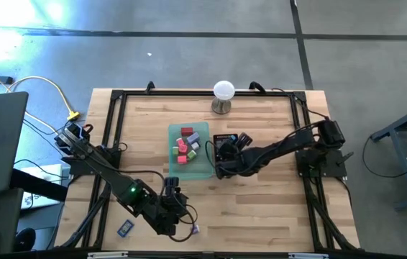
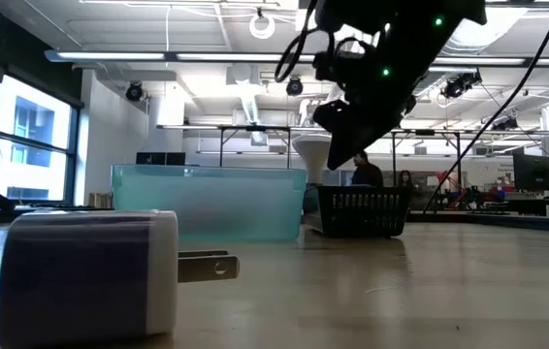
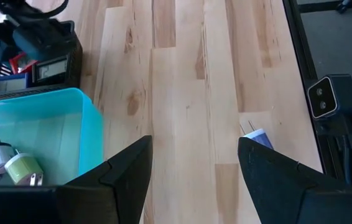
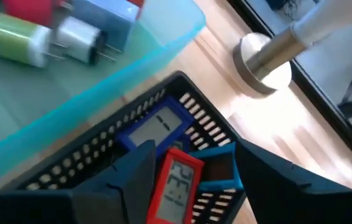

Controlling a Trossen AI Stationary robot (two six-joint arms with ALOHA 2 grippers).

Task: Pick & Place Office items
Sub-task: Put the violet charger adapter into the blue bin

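Progress check, taken from my remote station: sorting is partly done. I read the right gripper (image 1: 226,147) as poised directly over the black mesh tray (image 4: 89,155), fingers parted, with a red item (image 4: 177,183) carrying a small display visible between them. From the right wrist view I cannot tell whether the fingers touch it or whether it already rests in the tray; my judgement is a release in progress. A blue item (image 4: 154,127) with a similar display lies in the same tray just beside it.

The translucent green tray (image 1: 205,170), immediately beside the mesh tray, holds a cluster of plug-shaped items (image 1: 186,144) in red, pink, green and grey.

The left gripper (image 1: 172,192) hangs above bare wood near the front edge of the table (image 1: 275,208), fingers roughly half apart and holding nothing.

Remaining work, as I judge it:
- one purple-and-white plug (image 3: 258,136) lies loose on the wood ahead of the left gripper
- one blue flat item (image 1: 125,228) lies near the front left frame rail, well apart from both trays

Both appear unplaced; I would assign them to the left arm
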